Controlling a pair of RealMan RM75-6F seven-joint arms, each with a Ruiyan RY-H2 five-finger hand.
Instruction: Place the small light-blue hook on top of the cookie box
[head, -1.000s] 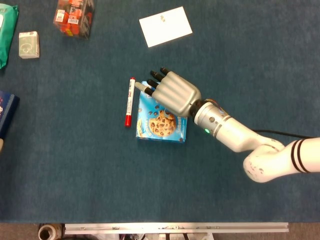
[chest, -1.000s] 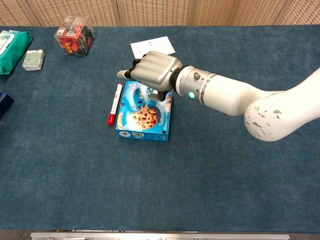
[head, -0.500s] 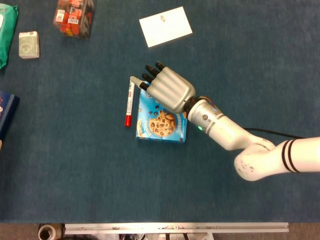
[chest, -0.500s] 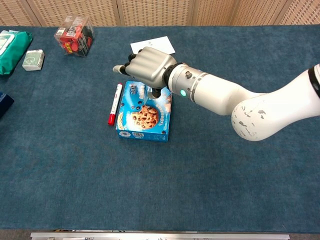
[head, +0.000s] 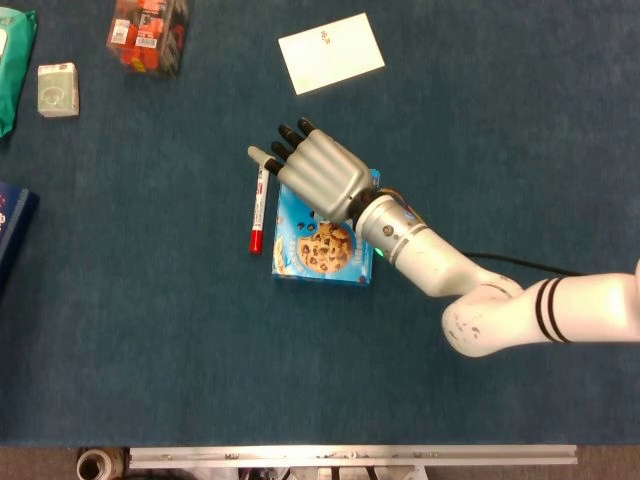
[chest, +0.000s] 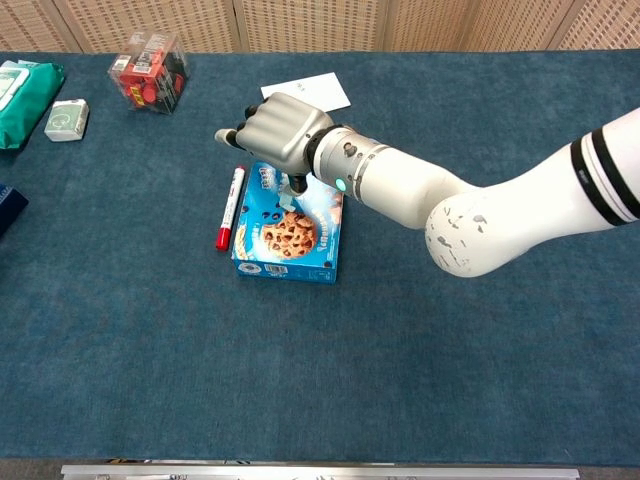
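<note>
The right hand (chest: 281, 128) had shifted leftward across the flat blue cardboard cookie box (chest: 290, 226); whether it held the small light-blue hook I could not tell; something pale showed beneath the fingers (head: 290, 133), over the box, suggesting placement near.

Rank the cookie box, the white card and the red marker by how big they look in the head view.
1. Cookie box, partly hidden by the right hand.
2. White card, slightly smaller.
3. Red marker, clearly the smallest in area.
</note>
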